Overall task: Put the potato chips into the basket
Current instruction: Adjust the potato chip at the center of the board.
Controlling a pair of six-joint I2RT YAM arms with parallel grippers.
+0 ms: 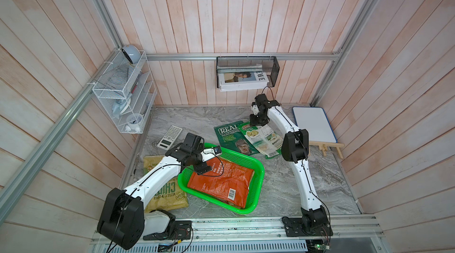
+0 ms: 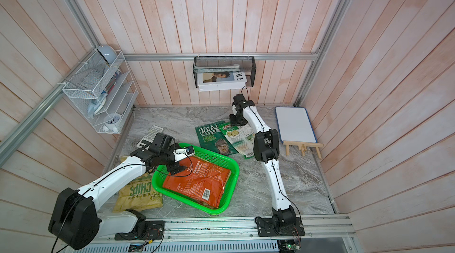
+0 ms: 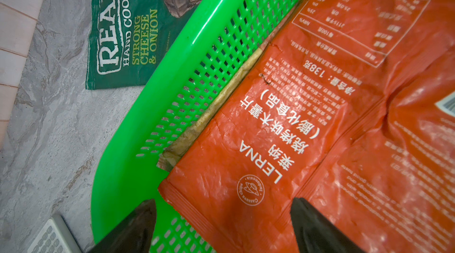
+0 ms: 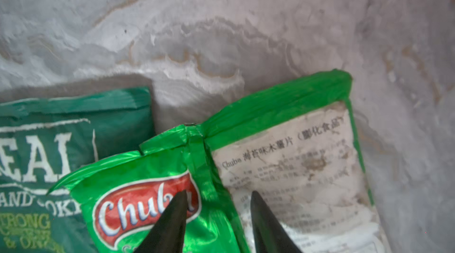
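Note:
The green basket (image 1: 237,157) sits on the marble table near the front. An orange-red chips bag (image 1: 221,182) lies flat inside it, and a tan bag's edge (image 3: 189,136) peeks from beneath. My left gripper (image 3: 224,201) hangs open just over that bag's sealed end. A tan "CHIPS" bag (image 1: 170,196) lies on the table left of the basket, partly under my left arm. Behind the basket lies the dark green "REAL" bag (image 1: 231,138), with the white-green "Chuba" bag (image 1: 264,138) overlapping its right side. My right gripper (image 4: 218,192) is low over the Chuba bag's top, jaws apart astride its folded seam.
A calculator (image 1: 170,136) lies at the left behind the basket. A small whiteboard on a wooden easel (image 1: 315,123) stands at the back right. A white wire rack (image 1: 123,96) hangs on the left wall, a black wire rack (image 1: 246,72) with a book on the back wall.

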